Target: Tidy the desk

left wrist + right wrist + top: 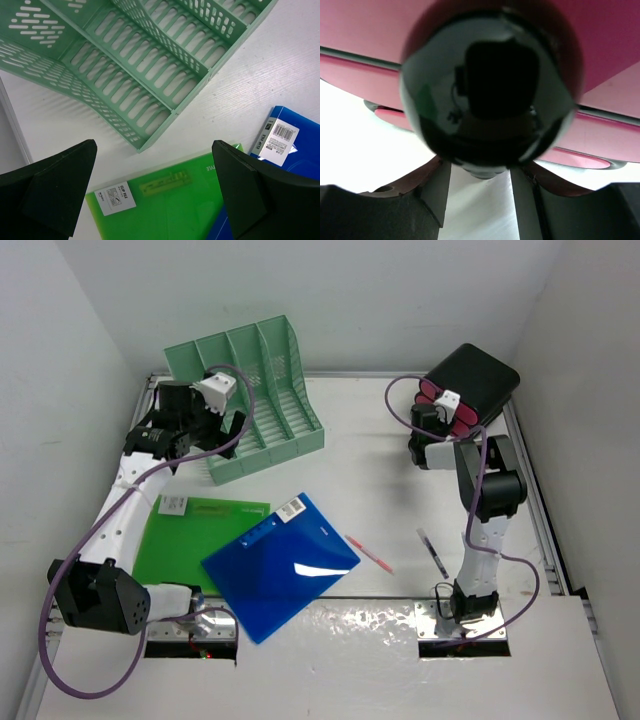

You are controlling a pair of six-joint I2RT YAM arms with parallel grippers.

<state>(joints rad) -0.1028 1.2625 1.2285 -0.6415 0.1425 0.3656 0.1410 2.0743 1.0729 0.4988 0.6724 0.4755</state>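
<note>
The white desk (400, 470) holds a green clip file (190, 535) with a blue clip file (280, 565) partly over it at the front left. A mint-green slotted rack (255, 390) stands at the back left. My left gripper (215, 435) is open and empty. In the left wrist view it (155, 195) hovers over the green file (170, 205), just in front of the rack (145, 65). My right gripper (432, 420) is at the black-and-pink drawer box (475, 380). In the right wrist view it (480, 170) is closing around a glossy black knob (492, 85).
A red pen (370, 553) and a black pen (433, 553) lie on the desk right of the blue file. Metal rails edge the desk. White walls stand close on the left, back and right.
</note>
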